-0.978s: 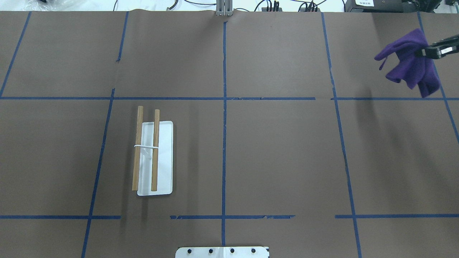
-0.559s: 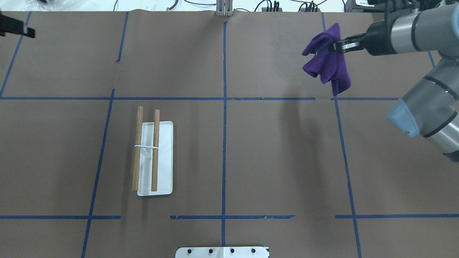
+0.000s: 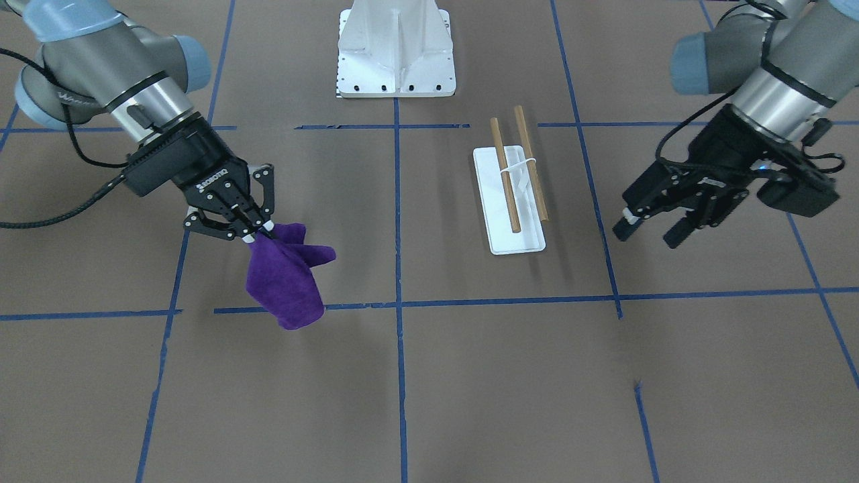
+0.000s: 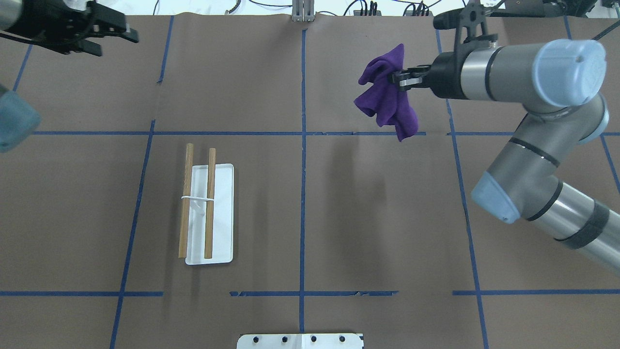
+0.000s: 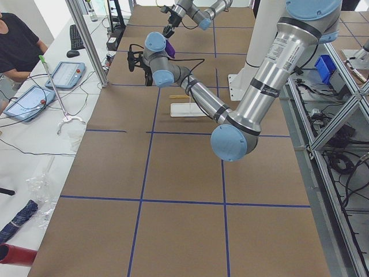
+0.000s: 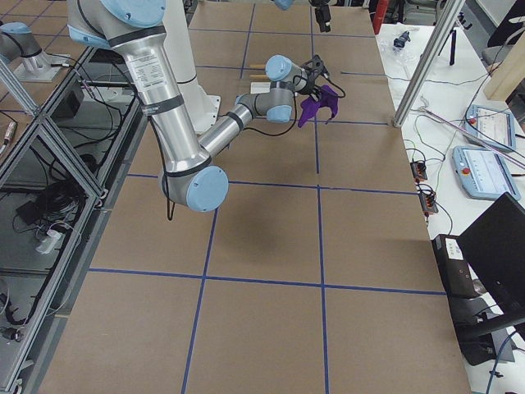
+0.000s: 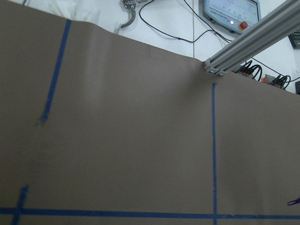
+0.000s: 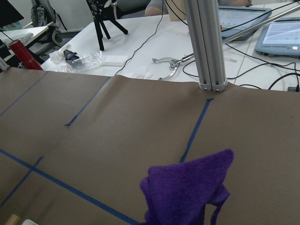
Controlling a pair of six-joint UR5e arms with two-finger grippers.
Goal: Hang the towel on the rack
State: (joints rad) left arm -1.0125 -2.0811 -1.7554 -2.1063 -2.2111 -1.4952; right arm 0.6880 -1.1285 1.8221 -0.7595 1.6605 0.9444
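Note:
The purple towel (image 4: 387, 102) hangs bunched from my right gripper (image 4: 399, 80), which is shut on its top edge, above the far right-centre of the table. It also shows in the front view (image 3: 285, 282) and in the right wrist view (image 8: 187, 192). The rack (image 4: 206, 208) stands on the left half: two parallel wooden dowels over a flat white base (image 4: 224, 218), also in the front view (image 3: 517, 181). It is bare. My left gripper (image 4: 114, 41) is open and empty at the far left, well away from the rack; the front view (image 3: 647, 231) shows its jaws apart.
A white bolted pedestal (image 3: 396, 47) stands at the near middle edge by the robot. Blue tape lines divide the brown table (image 4: 368, 213). An aluminium post (image 8: 206, 47) rises at the far edge, with cables and tools beyond it.
My right arm has carried the towel leftward, from the far right edge toward the middle. My left gripper has come into view at the far left.

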